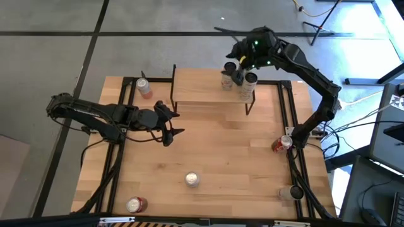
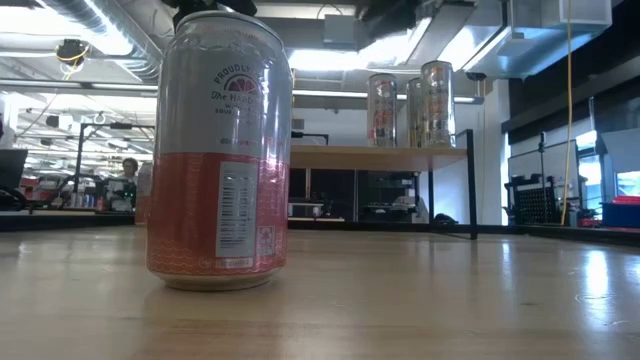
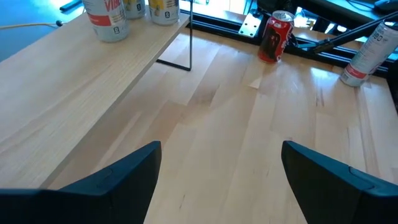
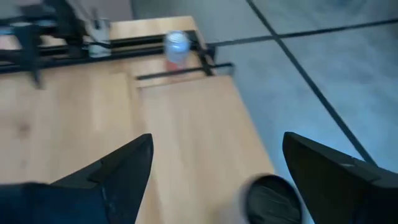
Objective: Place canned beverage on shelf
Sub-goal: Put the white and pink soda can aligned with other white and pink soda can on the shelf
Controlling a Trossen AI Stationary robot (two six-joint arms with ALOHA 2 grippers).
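The shelf (image 1: 202, 91) stands at the table's far middle on thin black legs. Three cans stand upright on its right end, seen in the low view (image 2: 412, 105) and the left wrist view (image 3: 107, 18). Two of them show in the high view (image 1: 248, 88). My right gripper (image 1: 237, 70) hangs open above these cans. In its own wrist view (image 4: 217, 149) a dark can top (image 4: 270, 198) shows below, between the fingers. My left gripper (image 1: 177, 123) is open and empty over the table's left middle, in front of the shelf; it also shows in its own wrist view (image 3: 221, 155).
Loose cans stand on the table: a pink one at the far left (image 1: 144, 87), a silver one at the near middle (image 1: 192, 180), one at the near left (image 1: 136, 204), a red one at the right edge (image 1: 282, 144), and one at the near right (image 1: 290, 192).
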